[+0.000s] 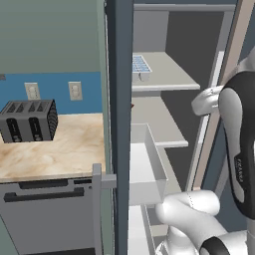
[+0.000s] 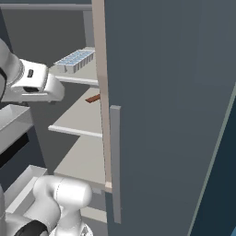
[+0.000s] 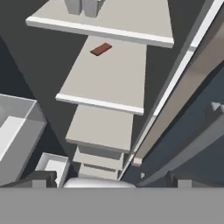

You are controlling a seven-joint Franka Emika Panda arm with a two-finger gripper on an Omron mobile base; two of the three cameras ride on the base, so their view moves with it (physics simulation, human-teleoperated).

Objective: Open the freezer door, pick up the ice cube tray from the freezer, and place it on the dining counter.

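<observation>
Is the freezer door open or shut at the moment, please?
Open: the freezer door stands swung aside, exposing shelves and the ice cube tray.

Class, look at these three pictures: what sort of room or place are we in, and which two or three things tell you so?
Most likely a kitchen. A toaster stands on a beige worktop below wall sockets, and beside it an open freezer with pale shelves holds an ice cube tray.

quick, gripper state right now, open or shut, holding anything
Gripper: open, holding nothing, its two dark fingertips spread wide apart and pointing down past the pale freezer shelves.
</observation>
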